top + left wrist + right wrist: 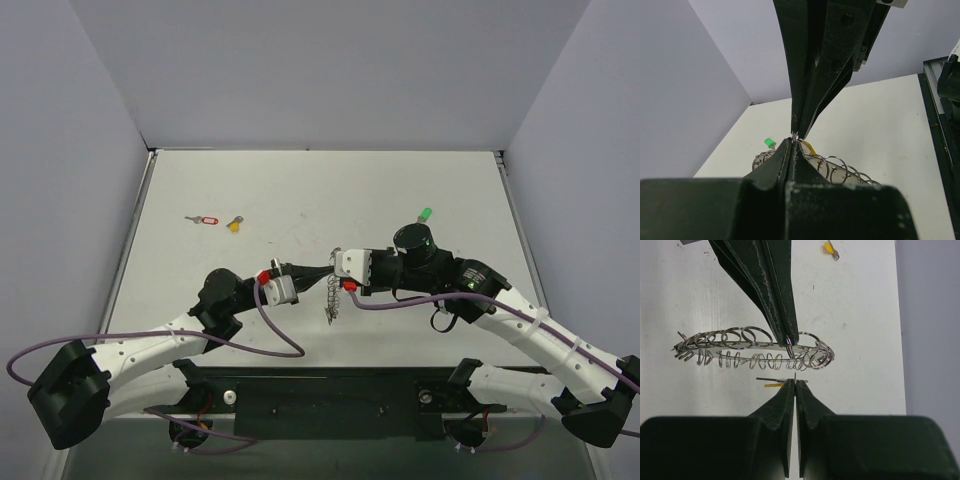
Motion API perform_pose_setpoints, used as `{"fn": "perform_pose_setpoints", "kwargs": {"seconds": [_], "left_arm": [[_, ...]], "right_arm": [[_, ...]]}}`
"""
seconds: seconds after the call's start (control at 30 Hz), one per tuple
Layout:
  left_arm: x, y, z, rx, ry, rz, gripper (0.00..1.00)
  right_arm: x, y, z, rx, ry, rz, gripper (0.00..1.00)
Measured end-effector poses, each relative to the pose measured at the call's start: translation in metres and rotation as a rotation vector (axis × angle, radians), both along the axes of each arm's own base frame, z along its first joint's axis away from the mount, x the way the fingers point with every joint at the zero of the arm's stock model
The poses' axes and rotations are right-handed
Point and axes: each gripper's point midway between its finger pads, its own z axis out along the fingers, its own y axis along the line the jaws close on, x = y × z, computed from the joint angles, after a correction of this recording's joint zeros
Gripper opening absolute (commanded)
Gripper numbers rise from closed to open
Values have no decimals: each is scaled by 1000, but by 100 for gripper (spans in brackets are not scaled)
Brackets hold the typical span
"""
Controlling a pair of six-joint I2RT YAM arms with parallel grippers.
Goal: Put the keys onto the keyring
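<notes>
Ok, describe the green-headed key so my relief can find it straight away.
On the white table, look just beyond the right arm's black wrist: the green-headed key lies there alone. The red-tagged key and yellow-headed key sit together on the left side.

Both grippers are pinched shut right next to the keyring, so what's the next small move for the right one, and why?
Probably ease the right gripper a little closer to the keyring. The left gripper is shut on the ring and holds it up. A thin yellow-edged piece, likely a key seen edge-on, sits at the right gripper's shut tips, apart from the ring's links.
</notes>
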Motion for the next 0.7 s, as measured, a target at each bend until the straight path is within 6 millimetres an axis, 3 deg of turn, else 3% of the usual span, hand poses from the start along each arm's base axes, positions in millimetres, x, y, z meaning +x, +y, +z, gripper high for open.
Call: {"fn": "perform_pose_setpoints", "kwargs": {"seconds": [0.7], "left_arm": [[2,-1,-8,10,17,3,0]], "right_arm": [[-3,8,6,57,30,6,0]]}}
